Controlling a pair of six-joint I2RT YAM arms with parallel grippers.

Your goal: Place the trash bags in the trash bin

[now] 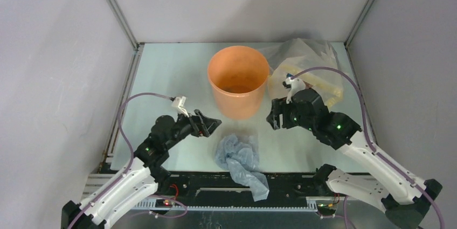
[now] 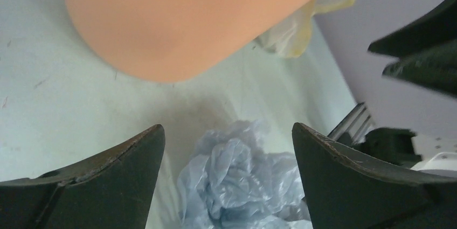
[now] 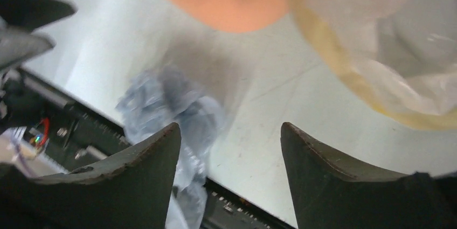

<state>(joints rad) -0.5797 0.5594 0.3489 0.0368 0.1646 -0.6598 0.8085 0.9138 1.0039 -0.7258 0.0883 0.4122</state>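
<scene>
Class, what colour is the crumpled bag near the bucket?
The bag is pale blue-grey; left wrist view shows it best.

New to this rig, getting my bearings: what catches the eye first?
The orange bucket stands upright at centre. In front of it a crumpled pale blue bag spills over the near rail, with the open left hand and right hand hanging to either side.
</scene>
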